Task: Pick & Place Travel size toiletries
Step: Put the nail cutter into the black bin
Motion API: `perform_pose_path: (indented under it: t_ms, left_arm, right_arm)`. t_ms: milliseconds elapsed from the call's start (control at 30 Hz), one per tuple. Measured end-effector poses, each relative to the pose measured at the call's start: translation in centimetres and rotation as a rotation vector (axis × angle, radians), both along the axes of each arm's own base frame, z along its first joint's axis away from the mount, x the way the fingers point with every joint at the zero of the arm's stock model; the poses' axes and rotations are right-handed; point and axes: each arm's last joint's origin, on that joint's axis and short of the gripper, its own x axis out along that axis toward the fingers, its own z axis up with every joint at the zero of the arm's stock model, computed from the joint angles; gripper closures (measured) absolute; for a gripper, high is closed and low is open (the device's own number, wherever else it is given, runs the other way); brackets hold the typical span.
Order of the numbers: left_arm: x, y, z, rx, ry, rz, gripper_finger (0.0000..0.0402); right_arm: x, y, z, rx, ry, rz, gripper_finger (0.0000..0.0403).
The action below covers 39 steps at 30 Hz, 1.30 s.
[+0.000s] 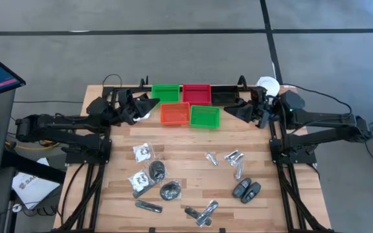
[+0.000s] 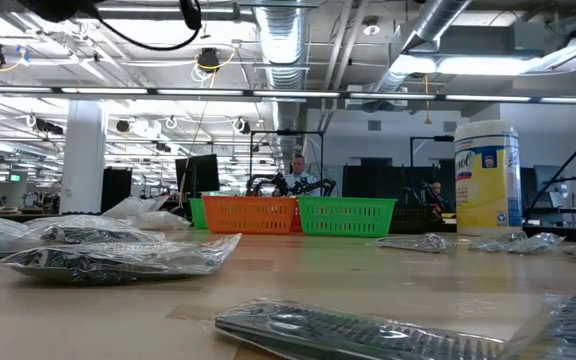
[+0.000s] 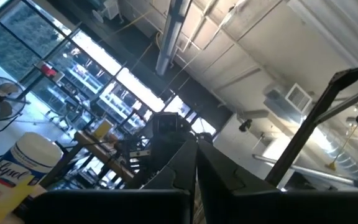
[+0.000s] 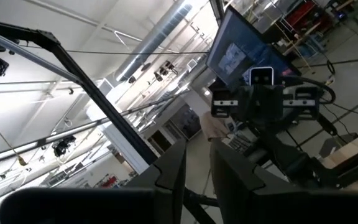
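Silvery sachet [image 2: 338, 330] nearest us | toiletries [image 1: 193, 184] all loose on surface [image 1: 186, 145], trays [image 1: 190, 107] look empty | left gripper [image 1: 149, 103] closed, right gripper [image 1: 233, 107] slightly parted, both empty, parked | we judge nothing placed

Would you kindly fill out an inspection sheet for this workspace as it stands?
Surface: wooden table, slatted.
Job's things: toiletries scattered on the near half; none visible in the trays.
Clutter: white canister at the far right corner.
Grippers: left gripper parked at far left, jaws shut; right gripper parked at far right, jaws slightly apart, empty.
Cables: black cable trailing behind the right arm.
Surroundings: open workshop, a person beyond the table.
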Motion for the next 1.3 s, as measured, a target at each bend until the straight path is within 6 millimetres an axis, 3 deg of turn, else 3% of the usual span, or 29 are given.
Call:
perform_pose_path:
  t_ms: [900, 1300]
  left_arm:
    - [0.9, -0.7, 3.0, 0.076, 0.205, -0.093, 0.0395]
    - [1.3, -1.6, 2.2, 0.063, 0.327, -0.134, 0.0395]
  right_arm:
    - [0.2, 0.0, 0.0, -0.009, 0.004, 0.011, 0.0336]
    - [0.2, 0.0, 0.0, -0.013, 0.003, 0.009, 0.0336]
